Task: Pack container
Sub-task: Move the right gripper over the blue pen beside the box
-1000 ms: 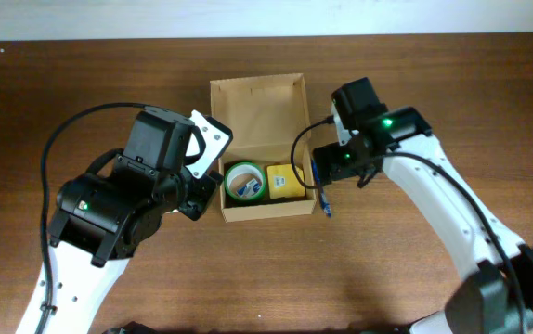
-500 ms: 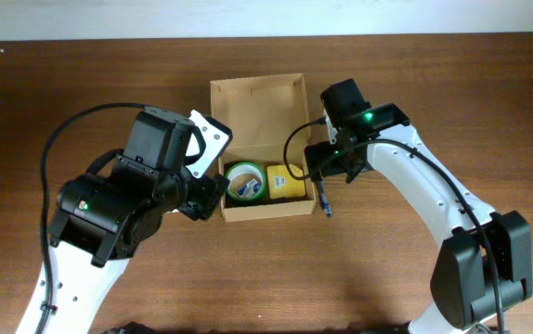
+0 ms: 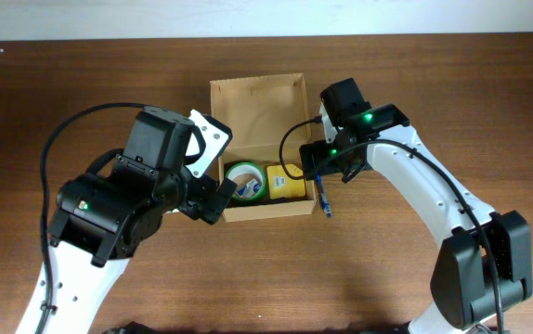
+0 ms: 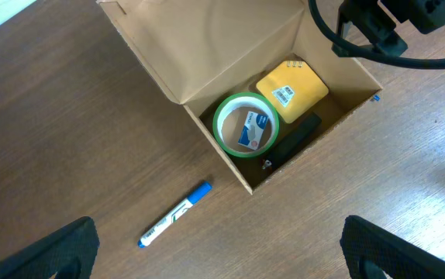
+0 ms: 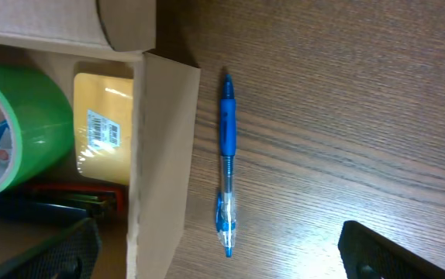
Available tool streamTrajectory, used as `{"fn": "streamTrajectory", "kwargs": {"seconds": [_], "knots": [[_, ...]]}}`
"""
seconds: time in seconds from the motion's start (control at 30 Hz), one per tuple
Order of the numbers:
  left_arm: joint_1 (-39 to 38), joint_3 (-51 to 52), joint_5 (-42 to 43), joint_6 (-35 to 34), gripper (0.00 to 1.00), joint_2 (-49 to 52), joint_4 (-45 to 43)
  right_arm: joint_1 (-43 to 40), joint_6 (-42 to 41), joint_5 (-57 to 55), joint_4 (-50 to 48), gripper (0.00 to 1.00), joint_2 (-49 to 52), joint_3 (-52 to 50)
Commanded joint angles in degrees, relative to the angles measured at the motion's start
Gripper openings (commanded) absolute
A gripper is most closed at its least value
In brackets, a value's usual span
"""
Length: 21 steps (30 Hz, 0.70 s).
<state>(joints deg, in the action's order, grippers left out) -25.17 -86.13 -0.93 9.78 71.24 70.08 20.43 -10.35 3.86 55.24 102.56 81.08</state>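
The container (image 3: pixel 259 210) is an open tan cardboard box with its flap lid (image 3: pixel 257 104) folded back. In it lie a green tape roll (image 3: pixel 244 182), a yellow pad (image 3: pixel 285 183) and a dark tool (image 4: pixel 296 139). A blue pen (image 3: pixel 323 199) lies on the table just right of the box, and shows in the right wrist view (image 5: pixel 226 167). A blue-and-white marker (image 4: pixel 174 215) lies left of the box; the overhead view hides it. My left gripper (image 4: pixel 222 260) is open and empty above the box's left front. My right gripper (image 5: pixel 219 260) is open and empty above the pen and the box's right wall (image 5: pixel 160 155).
The brown wooden table (image 3: pixel 387 269) carries everything. Both arms crowd the box's sides: the left arm (image 3: pixel 118 204) and the right arm (image 3: pixel 424 195). The tape (image 5: pixel 21 124) and pad (image 5: pixel 102 128) sit side by side in the box.
My right gripper has moved a little left, closer to the box's right wall and over the pen. The left gripper has opened wider. The objects have not moved.
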Motion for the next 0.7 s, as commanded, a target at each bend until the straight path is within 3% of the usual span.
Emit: {"fn": "streamTrajectory", "kwargs": {"seconds": [0.0,0.13,0.33,0.67], "knots": [[-0.2,-0.9,-0.4,-0.1,1.00,-0.9,-0.2,-0.3,-0.2,-4.4,0.6,1.00,-3.8,0.7],[-0.2,-0.9,-0.4,-0.1,1.00,-0.9,-0.2,-1.9,0.1,-9.6,2.9,0.99,-6.8,0.7],[-0.2,-0.9,-0.4,-0.1,1.00,-0.9,-0.7,-6.0,1.6,-4.7,2.4,0.99,-5.1,-1.1],[-0.2,-0.9,-0.4,-0.1,1.00,-0.9,-1.1,-5.8,0.9,-0.6,-5.5,0.99,-3.5,-7.9]]}}
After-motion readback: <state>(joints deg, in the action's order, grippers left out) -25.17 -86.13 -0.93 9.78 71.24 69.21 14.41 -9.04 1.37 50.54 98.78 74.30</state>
